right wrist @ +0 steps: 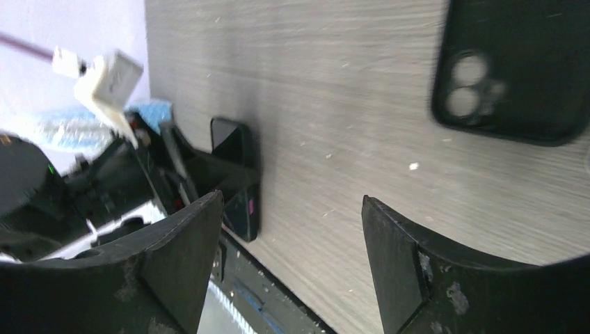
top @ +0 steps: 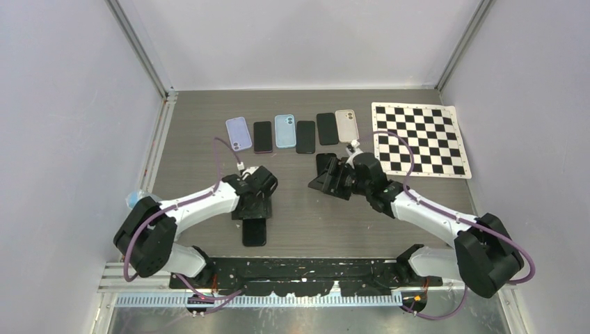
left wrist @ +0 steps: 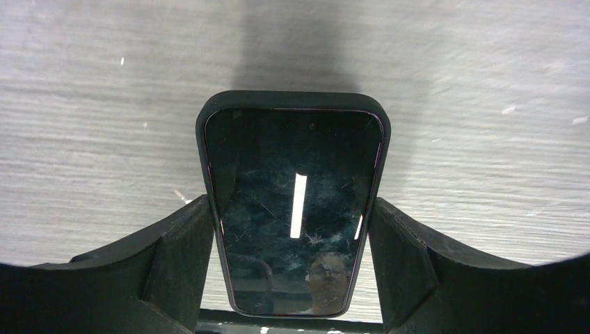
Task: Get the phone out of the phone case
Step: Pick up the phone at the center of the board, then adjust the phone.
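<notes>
White links (top: 198, 202), black joints (top: 146, 240), purple cables (top: 221, 149) — black left end effector (left wrist: 291, 209), right end effector (right wrist: 292, 203).

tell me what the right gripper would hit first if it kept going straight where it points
Probably bare table. The open right gripper aims down at grey wood; a black case lies off to one side, the cased phone in the left gripper to the other. Depth is unclear.
</notes>
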